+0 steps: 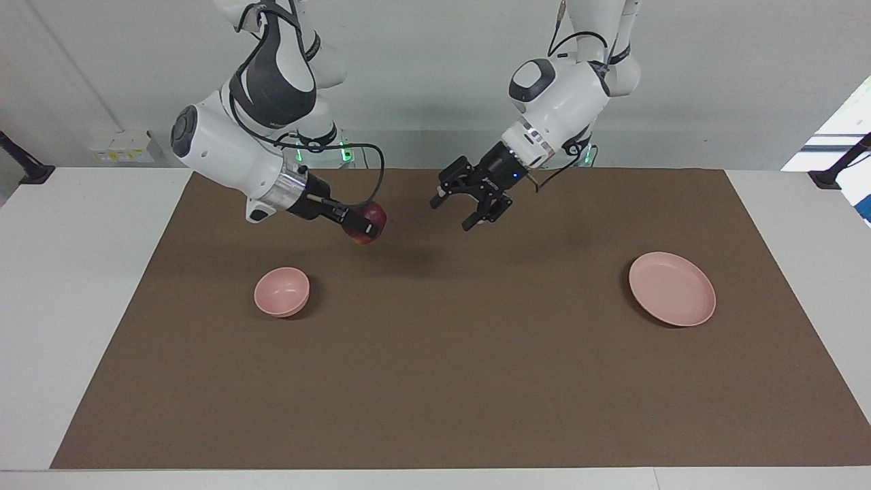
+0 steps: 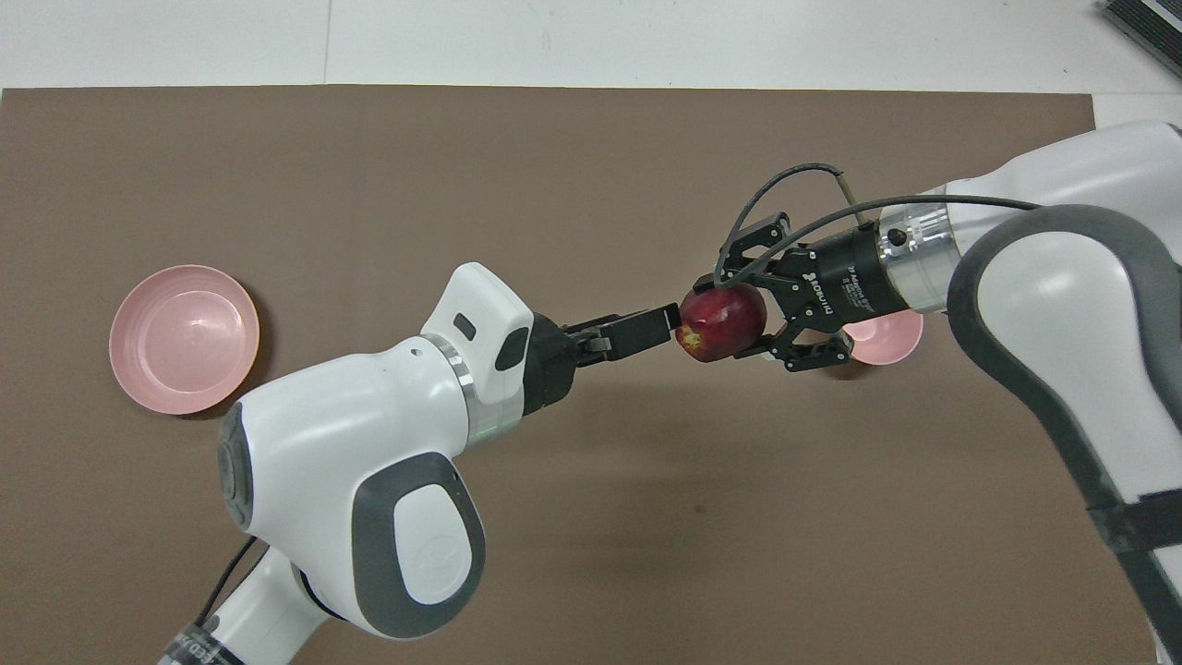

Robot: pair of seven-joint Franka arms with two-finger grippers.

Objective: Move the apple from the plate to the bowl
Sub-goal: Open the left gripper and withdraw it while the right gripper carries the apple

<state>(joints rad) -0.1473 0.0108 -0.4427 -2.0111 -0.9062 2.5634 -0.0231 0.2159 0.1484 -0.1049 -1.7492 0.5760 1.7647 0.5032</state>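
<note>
While the right gripper hangs in the air over the brown mat, it pinches the apple between its two fingers, the fruit sticking out past the fingertips toward the left gripper. Round as it is, the apple shows no clear long axis; in the overhead view its yellowish patch faces the left gripper. That left gripper is also raised over the mat, its fingers spread wide and holding nothing, with a clear gap between it and the apple in the facing view. Below the right gripper, toward its own arm's end of the table, the bowl sits upright with bare mat all round it. Well off toward the left arm's end lies the plate, flat and bare. Between bowl and plate the mat is open, and both dishes sit well inside its edges
</note>
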